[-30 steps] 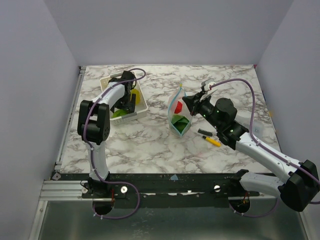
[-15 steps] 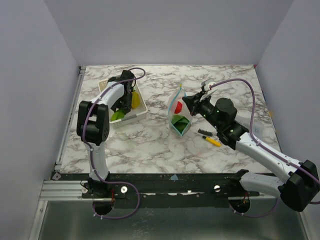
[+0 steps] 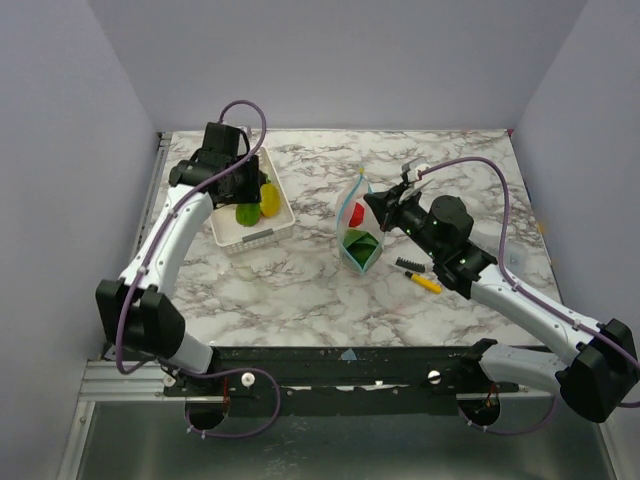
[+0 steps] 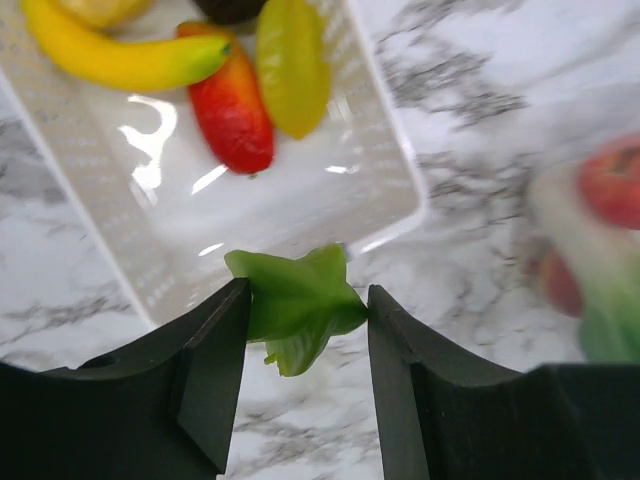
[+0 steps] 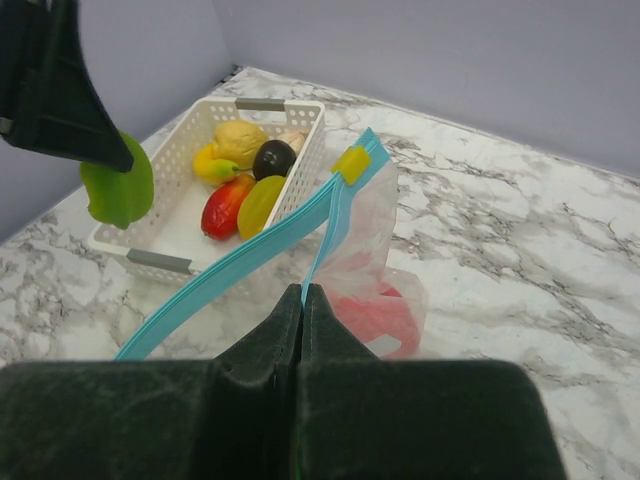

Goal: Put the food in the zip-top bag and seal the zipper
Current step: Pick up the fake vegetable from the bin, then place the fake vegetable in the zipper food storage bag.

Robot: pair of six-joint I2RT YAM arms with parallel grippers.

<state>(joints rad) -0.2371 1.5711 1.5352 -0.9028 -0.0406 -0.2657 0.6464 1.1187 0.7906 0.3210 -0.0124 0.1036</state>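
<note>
My left gripper [image 4: 305,330] is shut on a green solid piece [image 4: 295,310] and holds it above the near edge of the white basket [image 4: 395,190]. In the top view this gripper [image 3: 245,203] hangs over the basket [image 3: 285,215]. A banana [image 4: 120,60], a red piece [image 4: 232,110] and a yellow-green piece [image 4: 292,65] lie in the basket. My right gripper [image 5: 303,292] is shut on the teal zipper [image 5: 240,262] and holds the zip-top bag [image 3: 357,235] upright with its mouth open. A red apple [image 5: 372,322] and a green piece [image 3: 358,243] are inside the bag.
A yellow-and-black pen [image 3: 423,282] and a small black item [image 3: 408,264] lie on the marble table just right of the bag. A yellow slider [image 5: 352,163] sits at the zipper's far end. Grey walls close in the table on three sides.
My left arm has risen out of the basket with the green solid piece in its jaws. The basket has shifted a little. The right arm and the bag have stayed still.
</note>
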